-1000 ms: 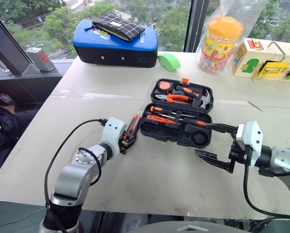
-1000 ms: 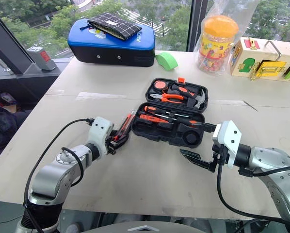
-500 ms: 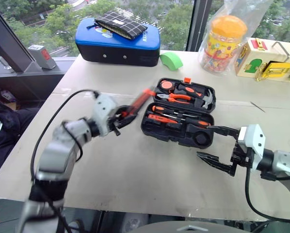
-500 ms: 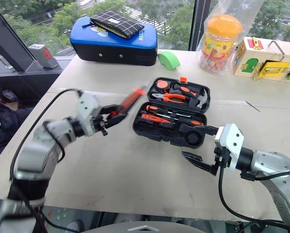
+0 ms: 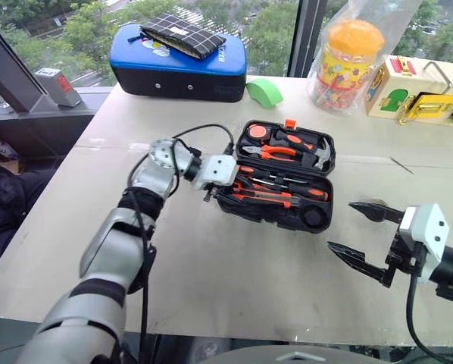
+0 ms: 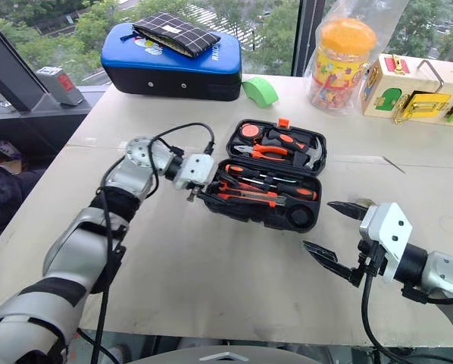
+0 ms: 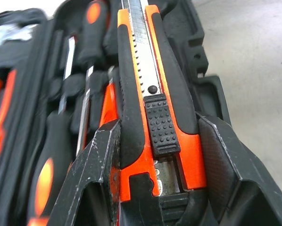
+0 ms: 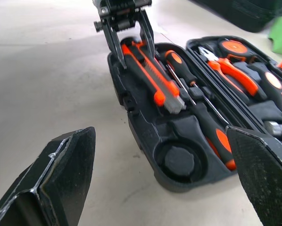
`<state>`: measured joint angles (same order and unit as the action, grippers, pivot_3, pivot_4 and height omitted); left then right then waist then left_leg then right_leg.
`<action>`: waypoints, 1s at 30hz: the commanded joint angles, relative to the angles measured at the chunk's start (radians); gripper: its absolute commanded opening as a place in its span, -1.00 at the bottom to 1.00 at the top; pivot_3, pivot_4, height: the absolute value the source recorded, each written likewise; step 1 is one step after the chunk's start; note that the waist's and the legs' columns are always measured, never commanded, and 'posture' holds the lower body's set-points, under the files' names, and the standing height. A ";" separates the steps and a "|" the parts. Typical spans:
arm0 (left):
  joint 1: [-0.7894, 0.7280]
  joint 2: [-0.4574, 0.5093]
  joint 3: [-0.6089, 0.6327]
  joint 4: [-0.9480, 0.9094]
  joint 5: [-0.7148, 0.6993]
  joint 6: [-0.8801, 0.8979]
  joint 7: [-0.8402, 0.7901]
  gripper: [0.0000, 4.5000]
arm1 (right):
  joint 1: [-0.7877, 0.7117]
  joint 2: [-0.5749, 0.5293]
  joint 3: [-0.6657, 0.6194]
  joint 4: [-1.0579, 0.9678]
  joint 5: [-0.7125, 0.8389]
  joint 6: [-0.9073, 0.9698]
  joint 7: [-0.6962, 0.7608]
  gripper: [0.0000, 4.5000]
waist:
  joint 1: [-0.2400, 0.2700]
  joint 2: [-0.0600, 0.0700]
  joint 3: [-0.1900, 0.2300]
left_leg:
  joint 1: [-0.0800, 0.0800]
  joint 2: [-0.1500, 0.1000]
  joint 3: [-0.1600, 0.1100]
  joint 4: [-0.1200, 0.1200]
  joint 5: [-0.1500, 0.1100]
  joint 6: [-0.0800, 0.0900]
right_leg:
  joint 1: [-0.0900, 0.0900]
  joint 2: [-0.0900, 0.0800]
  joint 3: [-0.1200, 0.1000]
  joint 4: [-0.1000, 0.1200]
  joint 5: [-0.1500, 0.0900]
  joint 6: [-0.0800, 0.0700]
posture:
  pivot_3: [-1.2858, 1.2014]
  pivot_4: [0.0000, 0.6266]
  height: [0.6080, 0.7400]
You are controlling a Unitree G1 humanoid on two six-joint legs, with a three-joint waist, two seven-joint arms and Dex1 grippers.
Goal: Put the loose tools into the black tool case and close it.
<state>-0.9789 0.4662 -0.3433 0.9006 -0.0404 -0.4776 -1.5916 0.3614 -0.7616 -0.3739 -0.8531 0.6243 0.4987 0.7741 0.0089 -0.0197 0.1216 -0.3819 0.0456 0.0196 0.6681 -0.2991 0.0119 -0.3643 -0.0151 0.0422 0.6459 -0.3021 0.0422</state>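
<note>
Left arm reaching across the table; left gripper (image 8: 124, 28) clamps the utility knife (image 8: 149, 75) over the black tool case (image 5: 276, 220), table centre. Right gripper (image 5: 367, 236), jaws spread empty, at four o'clock of it.

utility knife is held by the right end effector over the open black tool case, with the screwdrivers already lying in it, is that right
Not quite: the left end effector holds the utility knife, not the right. The right wrist view shows it shut on the knife's end over the open black tool case, with the screwdrivers already lying in it. The right end effector stands open beside the case, holding nothing.
</note>
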 commanded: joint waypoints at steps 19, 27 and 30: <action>-0.083 -0.032 -0.011 0.208 0.127 -0.158 -0.003 0.52 | 0.132 -0.022 -0.232 0.036 0.013 -0.092 0.141 1.00 | 0.001 0.000 -0.001 | 0.003 0.000 -0.001 0.000 0.000 0.000 | 0.002 0.001 0.001 0.002 0.000 0.000 | 0.03 -0.52 1.00; -0.088 0.038 0.025 -0.011 -0.215 0.363 -0.023 0.68 | 0.099 -0.011 -0.173 0.039 -0.002 -0.093 0.124 1.00 | 0.000 0.000 0.000 | 0.002 0.000 -0.005 0.000 0.000 0.000 | 0.000 0.003 0.001 0.005 0.000 0.001 | 0.03 -0.52 1.00; -0.034 0.030 0.062 -0.125 -0.226 0.479 0.003 0.20 | 0.067 -0.011 -0.141 0.039 -0.005 -0.085 0.108 1.00 | 0.004 0.000 0.000 | 0.003 -0.001 -0.007 0.001 0.000 0.000 | 0.000 0.001 0.001 0.008 -0.001 0.001 | 0.03 -0.52 1.00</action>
<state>-1.0414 0.5065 -0.3134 0.8550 -0.2404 -0.0692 -1.6052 0.4414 -0.7721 -0.5198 -0.8051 0.6156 0.4247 0.8926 0.0132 -0.0198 0.1215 -0.3790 0.0442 0.0130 0.6697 -0.2991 0.0120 -0.3641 -0.0144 0.0435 0.6537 -0.3028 0.0433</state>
